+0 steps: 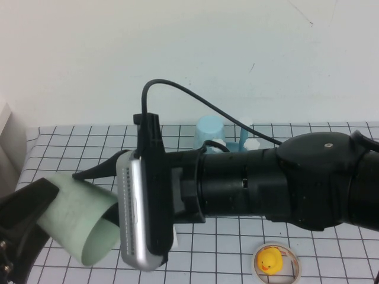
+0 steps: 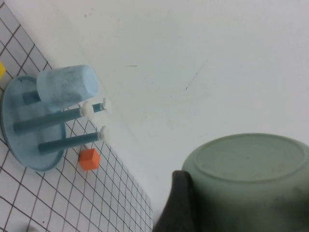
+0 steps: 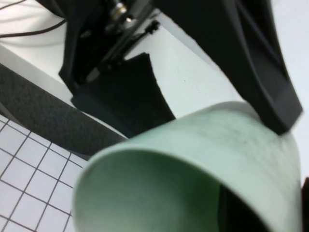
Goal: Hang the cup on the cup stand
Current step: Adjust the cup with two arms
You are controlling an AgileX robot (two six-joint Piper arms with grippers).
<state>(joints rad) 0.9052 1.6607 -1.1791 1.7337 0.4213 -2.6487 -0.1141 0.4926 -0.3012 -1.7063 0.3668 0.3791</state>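
Both grippers meet at the cup (image 1: pixel 77 216): left gripper (image 1: pixel 26 216) clamps it, right gripper's (image 1: pixel 95 171) state unclear, arm blocking cup stand (image 2: pixel 21 125).

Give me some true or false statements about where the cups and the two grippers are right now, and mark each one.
1. The left gripper holds the mint-green cup off the table. True.
2. The cup stand has no cup on it. False: a light blue cup sits upside down over one peg.
3. The right gripper is parked at the far right. False: the right arm reaches across to the left, and its gripper is at the mint-green cup.
4. An orange cube lies beside the cup stand. True.
5. The yellow duck stands inside the mint-green cup. False: it stands in a small ring on the table.
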